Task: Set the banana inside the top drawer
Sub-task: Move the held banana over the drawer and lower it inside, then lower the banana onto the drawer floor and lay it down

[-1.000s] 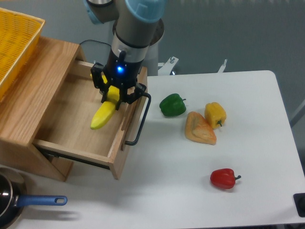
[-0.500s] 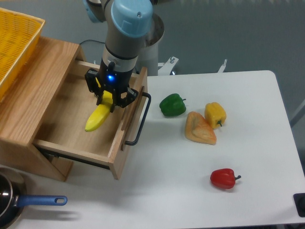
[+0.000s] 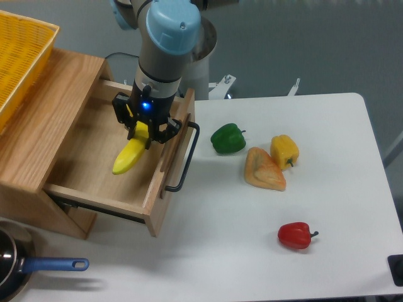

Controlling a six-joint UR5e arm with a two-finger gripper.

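Observation:
The top drawer [image 3: 94, 182] of the wooden cabinet stands pulled out, its black bar handle [image 3: 184, 160] facing the table. Over its open box hangs the yellow banana [image 3: 130, 153], tilted with its free end pointing down toward the front left. My gripper [image 3: 142, 131] is shut on the banana's upper end, the black fingers on either side of it, just left of the drawer's front panel. Whether the banana's low tip touches the drawer floor I cannot tell.
A yellow woven basket [image 3: 19, 56] sits on the cabinet top at the far left. On the white table lie a green pepper [image 3: 227, 138], a yellow pepper [image 3: 284, 150], an orange wedge-shaped item [image 3: 264, 170] and a red pepper [image 3: 296, 235]. A pan with a blue handle [image 3: 50, 265] is at the bottom left.
Over the last second the gripper carried the banana a little left, deeper over the drawer. In the last half second it has barely moved.

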